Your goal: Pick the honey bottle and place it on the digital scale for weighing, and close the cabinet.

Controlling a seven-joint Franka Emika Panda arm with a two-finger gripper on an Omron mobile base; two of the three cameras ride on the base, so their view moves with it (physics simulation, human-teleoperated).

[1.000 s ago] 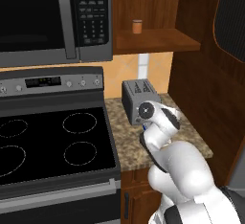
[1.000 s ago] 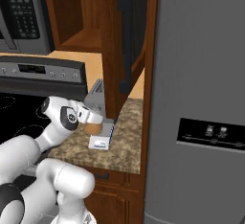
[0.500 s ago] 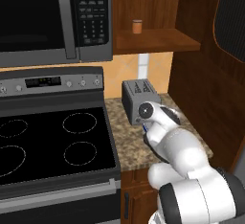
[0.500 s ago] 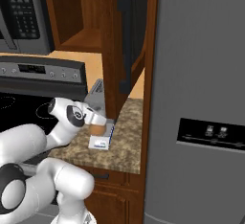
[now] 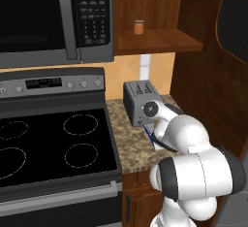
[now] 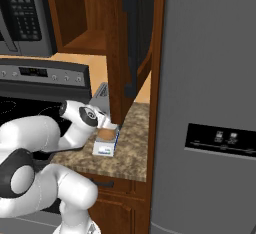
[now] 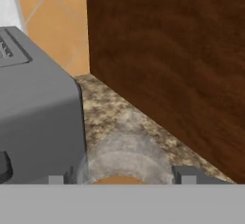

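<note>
On your left in the hand view stands the grey toaster (image 7: 38,117), with bare speckled counter (image 7: 124,117) between it and the dark wood wall on the right. The hand points down into that gap. Low in the middle of that view, a sliver of the honey bottle (image 7: 117,180) shows between the two fingertips (image 7: 189,175), so the bottle lies straight ahead of the gripper (image 7: 122,177) along its own axis, not off to either side. From the right base view you can see the gripper (image 6: 106,127) right on top of the honey bottle (image 6: 106,135). The bottle stands upright with its long axis vertical on the digital scale (image 6: 104,150), and the scale sits on the counter just beside the toaster. I cannot tell whether the fingers are pressing on the bottle or standing slack around it, because the fingertips sit wide in the hand view and the contact itself is hidden at the bottom edge. If the bottle is resting on the scale as it appears, I judge that your next move is a straight release and lift along that vertical axis, with no sideways drift that could tip the bottle toward the toaster. Further right and well above the hand, the cabinet (image 6: 80,38) door (image 6: 136,43) stands open, edge-on to you. It hangs over the counter's right end, so the arm will have to rise and reach right for it.
</note>
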